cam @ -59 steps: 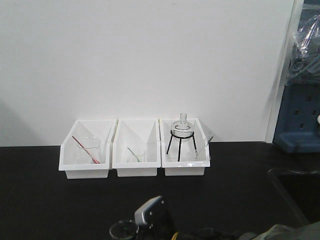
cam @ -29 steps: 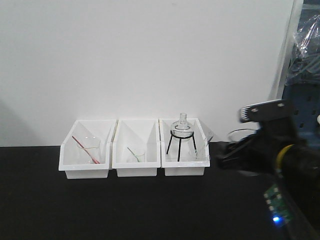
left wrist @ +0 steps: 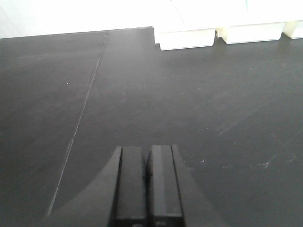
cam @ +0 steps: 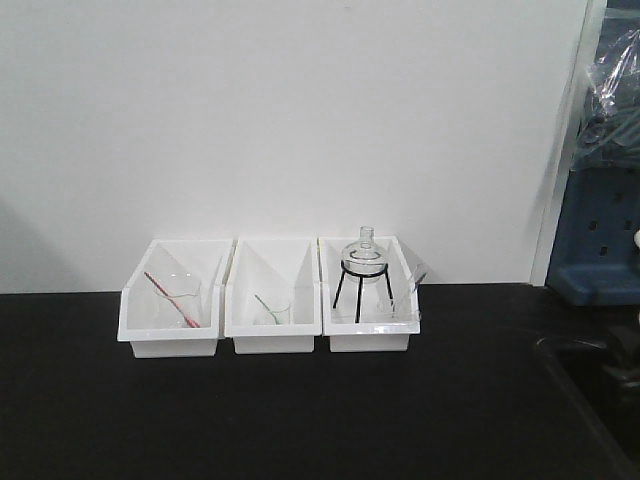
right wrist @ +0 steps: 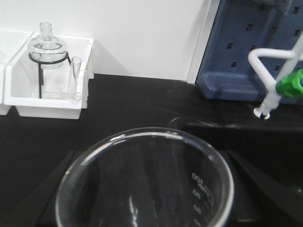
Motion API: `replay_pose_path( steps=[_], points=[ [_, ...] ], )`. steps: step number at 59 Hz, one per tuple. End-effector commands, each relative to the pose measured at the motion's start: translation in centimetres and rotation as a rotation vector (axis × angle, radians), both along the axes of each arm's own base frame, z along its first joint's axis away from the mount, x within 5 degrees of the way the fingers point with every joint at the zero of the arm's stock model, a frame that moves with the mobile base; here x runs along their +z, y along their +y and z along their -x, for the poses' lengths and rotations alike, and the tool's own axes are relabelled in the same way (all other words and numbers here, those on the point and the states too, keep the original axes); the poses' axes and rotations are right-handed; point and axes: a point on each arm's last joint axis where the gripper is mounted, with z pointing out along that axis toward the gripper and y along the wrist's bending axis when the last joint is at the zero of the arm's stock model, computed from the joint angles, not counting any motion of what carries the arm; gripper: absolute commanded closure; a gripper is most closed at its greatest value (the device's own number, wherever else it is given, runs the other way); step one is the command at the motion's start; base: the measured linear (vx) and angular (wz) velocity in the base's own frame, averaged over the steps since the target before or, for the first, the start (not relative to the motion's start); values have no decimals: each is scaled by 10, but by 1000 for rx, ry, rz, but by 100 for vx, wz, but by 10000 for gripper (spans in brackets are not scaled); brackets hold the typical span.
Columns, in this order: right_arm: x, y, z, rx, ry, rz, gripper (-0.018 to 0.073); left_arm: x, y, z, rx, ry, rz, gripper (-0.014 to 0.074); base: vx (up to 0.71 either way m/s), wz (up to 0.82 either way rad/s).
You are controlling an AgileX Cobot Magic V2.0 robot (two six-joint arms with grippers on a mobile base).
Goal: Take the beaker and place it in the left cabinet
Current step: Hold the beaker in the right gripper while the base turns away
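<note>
The beaker point(right wrist: 142, 138), a clear glass cylinder with white scale marks on its wall, fills the lower half of the right wrist view. My right gripper point(right wrist: 147, 191) is shut on it, with a dark finger point(right wrist: 71, 171) showing on each side of the glass. It hangs above the black table, right of the bins. My left gripper point(left wrist: 147, 158) is shut with nothing in it, low over the bare black table point(left wrist: 142, 85). Only a bit of my right gripper shows in the front view, at its right edge. The left cabinet is out of view.
Three white bins point(cam: 270, 300) stand against the wall. They hold a beaker with a red rod point(cam: 180, 297), a small beaker point(cam: 272, 311) and a flask on a black tripod point(cam: 364, 262). A blue pegboard point(right wrist: 246, 52), a white tap point(right wrist: 279, 80) and a sink point(right wrist: 222, 126) lie right.
The right arm with the beaker rose from the front view's bottom edge to its right side, then almost left that view. The bins have not moved.
</note>
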Motion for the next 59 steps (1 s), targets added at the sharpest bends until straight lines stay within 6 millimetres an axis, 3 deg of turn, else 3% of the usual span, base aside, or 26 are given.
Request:
replay_pose_path(
  steps=[1, 9, 19, 59],
  points=[
    [15, 2, 27, 66, -147, -54, 560, 12, -1, -1, -18, -99, 4, 593, 0, 0],
    [11, 0, 53, 90, -214, -57, 560, 12, -1, -1, -18, -99, 4, 593, 0, 0],
    [10, -3, 67, 85, -244, -57, 560, 12, -1, -1, -18, -99, 4, 593, 0, 0],
    [10, -4, 69, 83, -247, -55, 560, 12, -1, -1, -18, -99, 4, 593, -1, 5]
  ],
)
